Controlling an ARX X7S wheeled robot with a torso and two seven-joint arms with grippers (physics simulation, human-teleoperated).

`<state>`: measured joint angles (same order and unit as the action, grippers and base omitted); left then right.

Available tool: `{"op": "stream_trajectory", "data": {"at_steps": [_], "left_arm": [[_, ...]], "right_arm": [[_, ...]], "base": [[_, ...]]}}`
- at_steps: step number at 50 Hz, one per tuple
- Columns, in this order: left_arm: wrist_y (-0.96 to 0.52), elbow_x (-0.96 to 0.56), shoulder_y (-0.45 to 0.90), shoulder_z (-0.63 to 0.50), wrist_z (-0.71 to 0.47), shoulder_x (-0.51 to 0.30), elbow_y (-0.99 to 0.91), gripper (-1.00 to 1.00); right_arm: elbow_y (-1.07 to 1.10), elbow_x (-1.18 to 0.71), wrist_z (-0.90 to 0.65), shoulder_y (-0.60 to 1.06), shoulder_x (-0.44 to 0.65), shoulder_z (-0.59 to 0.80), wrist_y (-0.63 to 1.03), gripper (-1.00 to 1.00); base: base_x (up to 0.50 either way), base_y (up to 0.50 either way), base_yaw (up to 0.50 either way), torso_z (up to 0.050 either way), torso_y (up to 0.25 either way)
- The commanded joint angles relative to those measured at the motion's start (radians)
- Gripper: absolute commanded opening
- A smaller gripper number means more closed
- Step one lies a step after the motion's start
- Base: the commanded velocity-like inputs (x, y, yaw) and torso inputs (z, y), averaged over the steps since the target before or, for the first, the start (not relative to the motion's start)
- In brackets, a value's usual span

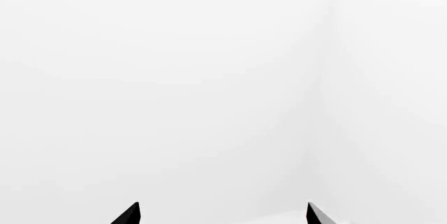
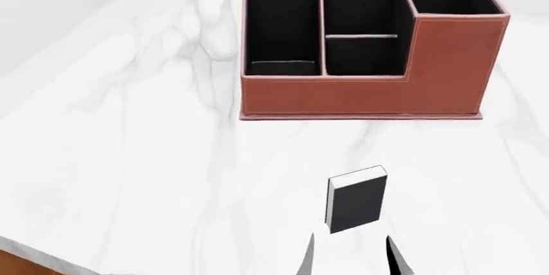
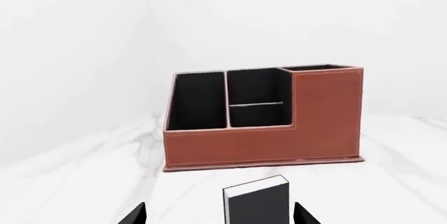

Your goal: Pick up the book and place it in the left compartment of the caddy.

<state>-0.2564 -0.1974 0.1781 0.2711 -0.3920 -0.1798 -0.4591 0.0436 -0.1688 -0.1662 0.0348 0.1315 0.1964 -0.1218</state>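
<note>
Right tool [image 3: 218,214] fingers spread wide, either side of upright black book [image 3: 256,201] without touching, left tool [image 1: 222,214] apart on nothing, caddy [image 2: 360,92] unlabelled on marble bench [image 2: 128,159].

Your right gripper [image 2: 350,256] is cut off at the head view's lower edge; only its two fingertips show. In the right wrist view the book [image 3: 256,203] runs off the frame. Your left gripper [image 1: 223,213] shows only fingertips against blank white.
</note>
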Motion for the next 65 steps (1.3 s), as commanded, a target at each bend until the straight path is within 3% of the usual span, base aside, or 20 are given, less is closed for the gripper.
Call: {"op": "stream_trajectory", "data": {"at_steps": [1,7,25,34,65], "left_arm": [[0.002,-0.036,-0.024,0.01,0.051,0.012,-0.026,1.0],[0.006,-0.04,-0.025,0.014,0.046,0.008,-0.019,1.0],[0.015,-0.052,-0.033,0.009,0.036,0.0,-0.017,1.0],[0.013,-0.056,-0.031,0.004,0.029,-0.005,-0.017,1.0],[0.017,-0.065,-0.031,-0.013,0.011,-0.02,-0.015,1.0]], "right_arm": [[0.001,0.008,-0.031,-0.013,-0.012,-0.054,-0.003,1.0],[0.016,0.034,-0.054,-0.023,-0.003,-0.046,-0.006,1.0],[0.005,0.064,-0.083,-0.009,0.007,-0.01,0.021,1.0],[0.009,0.081,-0.089,-0.001,0.019,0.013,0.04,1.0],[0.025,0.066,-0.119,0.001,0.033,0.029,0.049,1.0]], "base": [[0.0,0.0,0.0,0.0,0.0],[-0.01,0.04,0.0,0.0,0.0],[-0.14,0.48,0.0,0.0,0.0],[0.01,0.0,0.0,0.0,0.0],[0.46,0.19,0.0,0.0,0.0]]}}
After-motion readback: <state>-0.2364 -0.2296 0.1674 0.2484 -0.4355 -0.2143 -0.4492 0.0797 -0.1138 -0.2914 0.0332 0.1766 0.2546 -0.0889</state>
